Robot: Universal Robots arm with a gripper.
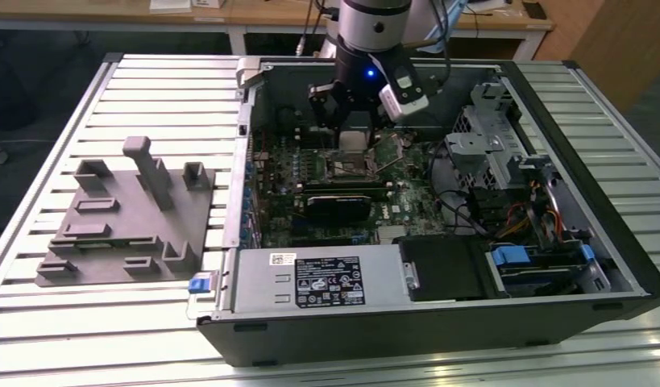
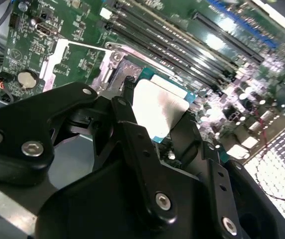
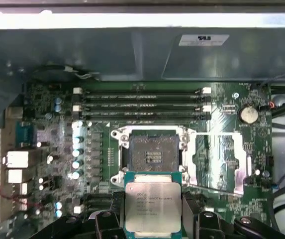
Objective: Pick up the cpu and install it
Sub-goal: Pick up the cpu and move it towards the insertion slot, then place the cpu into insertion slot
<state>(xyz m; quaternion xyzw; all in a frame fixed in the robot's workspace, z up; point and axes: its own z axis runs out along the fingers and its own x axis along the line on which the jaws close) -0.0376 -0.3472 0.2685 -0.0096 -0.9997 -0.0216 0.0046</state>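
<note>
The cpu (image 3: 152, 203), a small square chip with a pale silver top on a green edge, is held flat between two black fingers (image 3: 113, 215). My gripper (image 3: 152, 211) is shut on it from two opposite sides. Just beyond the chip lies the open socket (image 3: 151, 153), a metal frame with a dark centre, its load plate (image 3: 217, 160) flipped aside. In the second wrist view the cpu (image 2: 158, 108) hangs slightly above the board, near the socket frame (image 2: 113, 64). In the exterior view my gripper (image 1: 354, 133) reaches down into the computer case above the motherboard (image 1: 341, 189).
The grey moulded tray (image 1: 126, 218) with upright blocks sits on the slatted table at the exterior view's left. Memory slots (image 3: 142, 105) run beside the socket. Case walls (image 1: 243, 161), a drive cage (image 1: 496, 149) and the power supply (image 1: 324, 278) surround the board.
</note>
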